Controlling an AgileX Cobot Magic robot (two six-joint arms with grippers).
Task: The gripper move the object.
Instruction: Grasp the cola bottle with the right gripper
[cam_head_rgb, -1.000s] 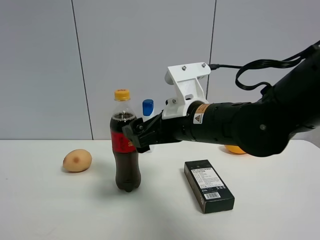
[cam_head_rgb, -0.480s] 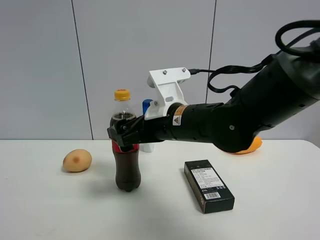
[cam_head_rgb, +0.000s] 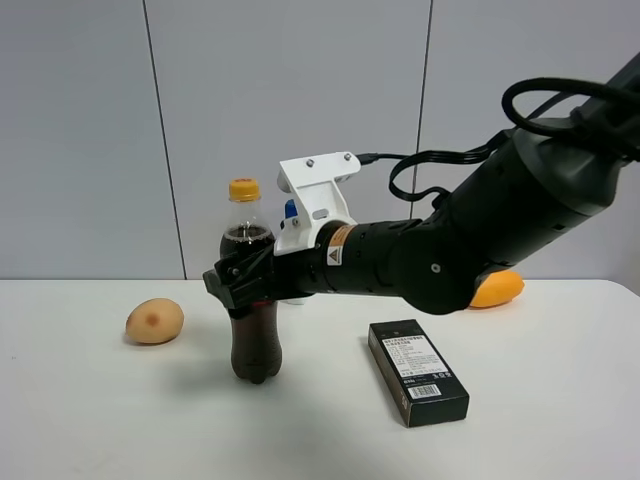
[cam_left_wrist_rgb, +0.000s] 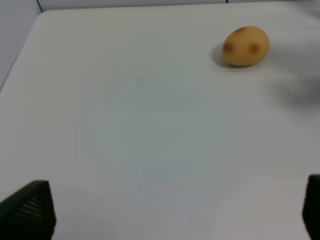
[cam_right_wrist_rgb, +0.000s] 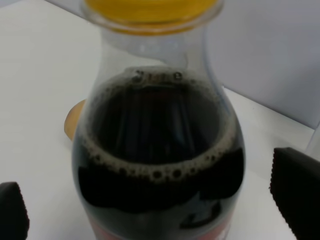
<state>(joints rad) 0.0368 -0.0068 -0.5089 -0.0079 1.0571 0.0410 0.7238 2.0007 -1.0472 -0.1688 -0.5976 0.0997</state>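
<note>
The cola bottle (cam_head_rgb: 252, 345), with a yellow-orange cap and a red label, stands upright on the white table (cam_head_rgb: 100, 420). My right gripper (cam_head_rgb: 238, 285) reaches across from the right, its black jaws on either side of the bottle at label height. In the right wrist view the bottle (cam_right_wrist_rgb: 157, 150) fills the middle, with a fingertip (cam_right_wrist_rgb: 297, 195) at each edge and a gap to the bottle on both sides, so the right gripper (cam_right_wrist_rgb: 155, 205) is open. My left gripper (cam_left_wrist_rgb: 170, 210) is open and empty over bare table.
A potato (cam_head_rgb: 155, 321) lies left of the bottle and also shows in the left wrist view (cam_left_wrist_rgb: 245, 46). A black box (cam_head_rgb: 417, 372) lies flat to the right. An orange fruit (cam_head_rgb: 497, 288) and a white bottle with a blue cap (cam_head_rgb: 290, 211) stand behind the arm.
My right arm has moved left, bringing its jaws from beside the bottle to either side of it at the label. The bottle has not moved.
</note>
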